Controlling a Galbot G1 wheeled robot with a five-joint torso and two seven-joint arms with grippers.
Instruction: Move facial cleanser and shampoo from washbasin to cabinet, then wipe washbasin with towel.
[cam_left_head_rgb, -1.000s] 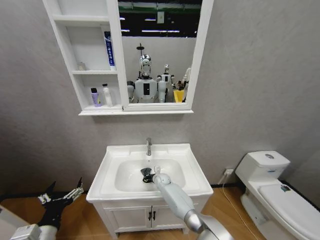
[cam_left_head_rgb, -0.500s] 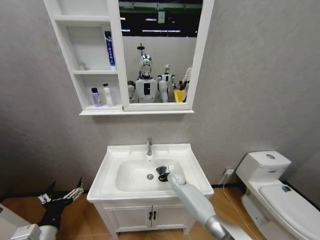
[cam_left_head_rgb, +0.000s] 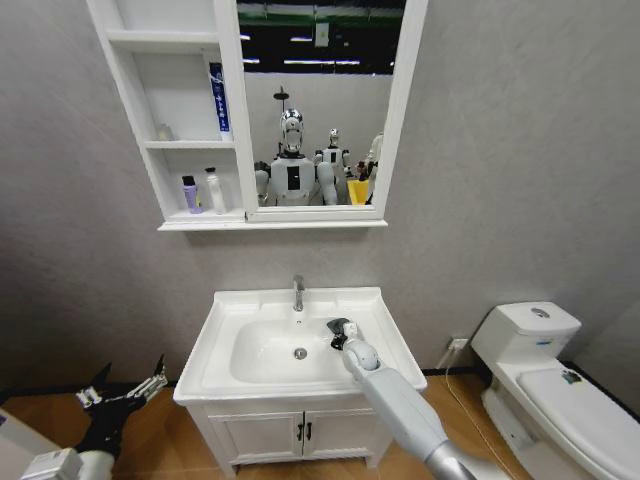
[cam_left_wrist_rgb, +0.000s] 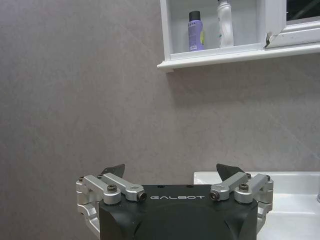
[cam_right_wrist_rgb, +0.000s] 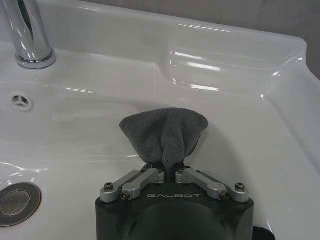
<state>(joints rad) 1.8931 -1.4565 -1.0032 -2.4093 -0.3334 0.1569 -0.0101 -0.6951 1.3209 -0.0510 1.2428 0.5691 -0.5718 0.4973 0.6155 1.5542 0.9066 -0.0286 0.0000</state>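
The white washbasin stands below the wall cabinet. My right gripper is inside the bowl at its right side, shut on the dark grey towel. In the right wrist view the towel bunches out of the right gripper and rests against the washbasin wall. A purple bottle and a white bottle stand on the cabinet's lowest shelf, with a blue tube one shelf higher. My left gripper hangs open, low and left of the vanity.
The chrome tap rises at the basin's back, and the drain sits mid-bowl. A white toilet stands to the right. The mirror adjoins the shelves. Below the basin are the vanity doors.
My right gripper has carried the towel from the middle of the bowl near the drain to the bowl's right side and farther back. The left arm has not moved.
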